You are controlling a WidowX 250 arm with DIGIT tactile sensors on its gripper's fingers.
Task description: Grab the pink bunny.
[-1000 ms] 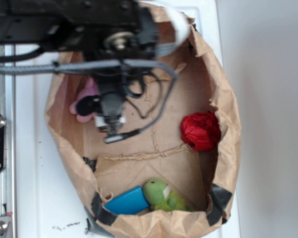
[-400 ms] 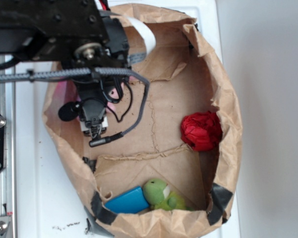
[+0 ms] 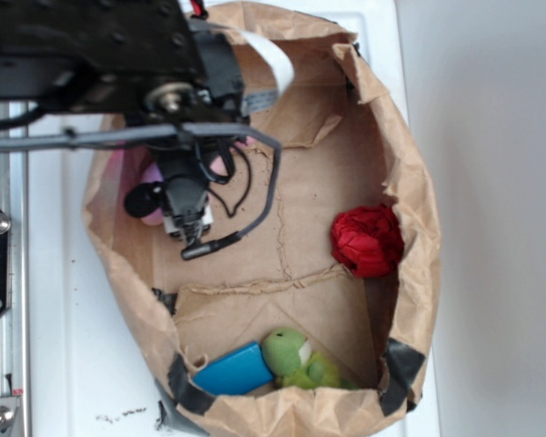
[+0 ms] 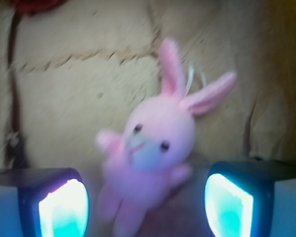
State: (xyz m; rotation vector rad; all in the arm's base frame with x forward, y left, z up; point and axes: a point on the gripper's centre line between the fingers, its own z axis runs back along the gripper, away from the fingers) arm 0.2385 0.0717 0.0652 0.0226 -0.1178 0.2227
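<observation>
The pink bunny (image 4: 155, 143) lies on the brown floor of the paper bag (image 3: 328, 182), ears pointing away from the camera. In the wrist view its body and legs sit between the two glowing fingers (image 4: 64, 207) of my gripper (image 4: 145, 210). The jaws stand wide apart with gaps on both sides of the toy, so the gripper is open. From the exterior view the arm covers most of the bunny; only bits of pink (image 3: 150, 175) show beside the gripper (image 3: 189, 233) in the bag's upper left.
A red ball of wrinkled paper (image 3: 368, 239) rests against the bag's right wall. A green plush toy (image 3: 296, 358) and a blue block (image 3: 234, 370) lie at the near end. The bag's crumpled walls (image 3: 419, 273) rise all round.
The arm swung left over the bunny, then came back a little to the right. The bunny is still mostly covered by the gripper.
</observation>
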